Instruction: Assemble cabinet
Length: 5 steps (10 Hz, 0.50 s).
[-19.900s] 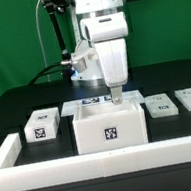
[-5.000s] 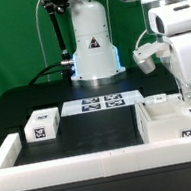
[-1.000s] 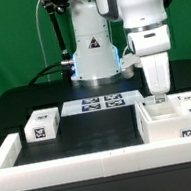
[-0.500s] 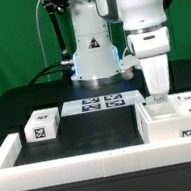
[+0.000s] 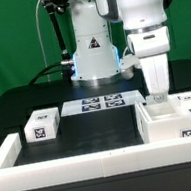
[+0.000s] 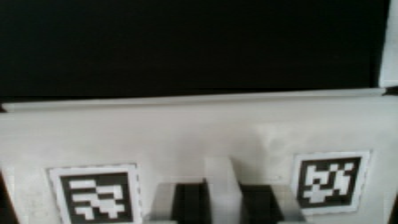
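Cabinet (image 5: 177, 120) sits at the exterior view's right, in the front corner of the black bench (image 5: 90, 135), against the white rail (image 5: 76, 166) — the arm (image 5: 146, 34) hangs low just behind it, over a small tagged block (image 5: 161, 101). Jaws nearly together, though the wrist view is blurred.

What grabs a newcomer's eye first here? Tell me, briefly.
The big white arm dominates, its gripper pointing down just behind the cabinet at the exterior view's right. Next come a lone tagged block at that view's left and the marker board mid-table, in front of the arm's base.
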### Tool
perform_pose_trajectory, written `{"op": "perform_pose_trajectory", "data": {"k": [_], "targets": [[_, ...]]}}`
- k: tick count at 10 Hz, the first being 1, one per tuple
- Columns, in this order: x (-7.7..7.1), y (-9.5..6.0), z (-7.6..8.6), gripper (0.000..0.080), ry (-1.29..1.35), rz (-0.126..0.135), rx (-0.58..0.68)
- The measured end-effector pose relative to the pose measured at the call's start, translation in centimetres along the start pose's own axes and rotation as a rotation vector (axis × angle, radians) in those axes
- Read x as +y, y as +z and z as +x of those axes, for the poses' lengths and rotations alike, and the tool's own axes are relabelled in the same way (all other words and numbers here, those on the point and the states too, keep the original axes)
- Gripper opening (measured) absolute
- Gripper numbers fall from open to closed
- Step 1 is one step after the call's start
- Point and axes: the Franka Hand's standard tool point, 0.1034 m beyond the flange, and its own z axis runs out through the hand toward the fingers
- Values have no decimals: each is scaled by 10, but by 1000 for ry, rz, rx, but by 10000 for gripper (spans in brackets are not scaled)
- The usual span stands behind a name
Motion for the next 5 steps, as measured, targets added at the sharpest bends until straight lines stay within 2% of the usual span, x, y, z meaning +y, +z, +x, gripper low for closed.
{"op": "perform_pose_trajectory", "data": {"k": [3, 5], "targets": [[2, -18, -5, 68, -3, -1, -27], [12, -22, -14, 68, 1, -13, -25]]}}
